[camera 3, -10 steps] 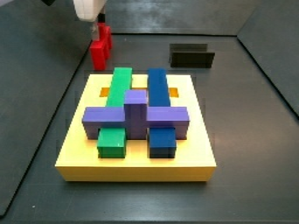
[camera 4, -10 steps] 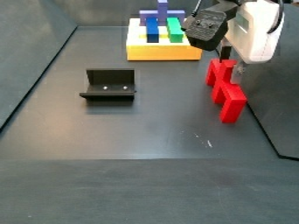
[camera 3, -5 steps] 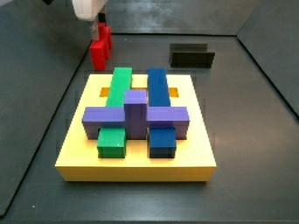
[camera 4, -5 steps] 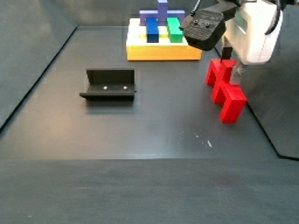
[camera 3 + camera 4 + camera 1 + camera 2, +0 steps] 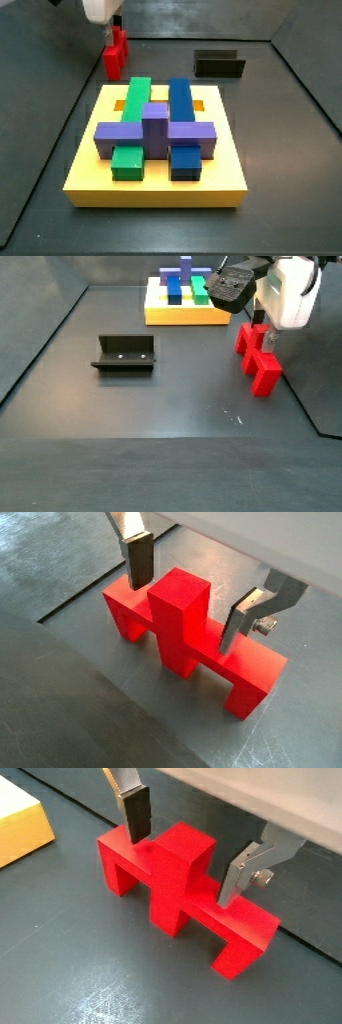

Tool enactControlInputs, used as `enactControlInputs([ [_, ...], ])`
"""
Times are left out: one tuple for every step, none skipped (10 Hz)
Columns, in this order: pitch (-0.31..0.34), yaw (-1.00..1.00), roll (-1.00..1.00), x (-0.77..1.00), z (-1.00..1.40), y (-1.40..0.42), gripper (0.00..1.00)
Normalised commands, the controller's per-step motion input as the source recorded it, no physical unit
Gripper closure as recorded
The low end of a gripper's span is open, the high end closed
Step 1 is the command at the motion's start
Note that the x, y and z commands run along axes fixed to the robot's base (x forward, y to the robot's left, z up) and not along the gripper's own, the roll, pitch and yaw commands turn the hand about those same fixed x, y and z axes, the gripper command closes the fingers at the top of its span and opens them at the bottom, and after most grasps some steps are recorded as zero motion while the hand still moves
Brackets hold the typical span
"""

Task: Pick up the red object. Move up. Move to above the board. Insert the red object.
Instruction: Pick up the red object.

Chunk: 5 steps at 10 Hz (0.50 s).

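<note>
End effector, wrist views: end effector [image 5: 201,597] straddles the central stub of the red object [image 5: 187,632]; the silver fingers [image 5: 138,557] stand on either side of the stub with visible gaps, so it reads as released and not yet gripping.
Same, at a different angle: end effector [image 5: 187,846] brackets the upright stub of the red object [image 5: 181,888], one dark pad close to the stub, the far finger [image 5: 247,868] apart from the stub; a corner of the board [image 5: 20,823] shows at the frame edge.
Red object, position: it rests on the dark tabletop [image 5: 80,978], legs down, crossbar level.
Side view over the board: the red object [image 5: 116,55] sits beyond the far edge of the board [image 5: 154,190], under the white end effector [image 5: 112,25]; green, blue and purple blocks [image 5: 154,125] fill the board's middle, and the fixture [image 5: 219,64] stands well apart.
Side view from the floor: the end effector [image 5: 257,324] hangs right over the red object [image 5: 258,356], beside the board [image 5: 187,314]; the fixture [image 5: 126,353] is well clear.
Risk, grasp: the fingers look unevenly spaced about the stub, so closing may push the piece sideways or twist it before both pads bite.
Risk, lift: a grip only on the narrow stub may let the wide crossbar tilt.
Risk, insertion: a tilted piece could catch on the standing blocks or jam on a slot edge.
</note>
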Motion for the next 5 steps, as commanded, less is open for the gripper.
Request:
enactControlInputs([
  [0.000,0.00,-0.09,0.02,-0.09,0.02,0.00],
  [0.000,0.00,-0.11,0.08,-0.10,0.06,0.00],
  [0.000,0.00,-0.11,0.02,-0.06,0.05,0.00],
  [0.000,0.00,-0.10,0.00,-0.05,0.05,0.00],
  [0.000,0.01,-0.11,0.00,-0.06,0.06,0.00],
])
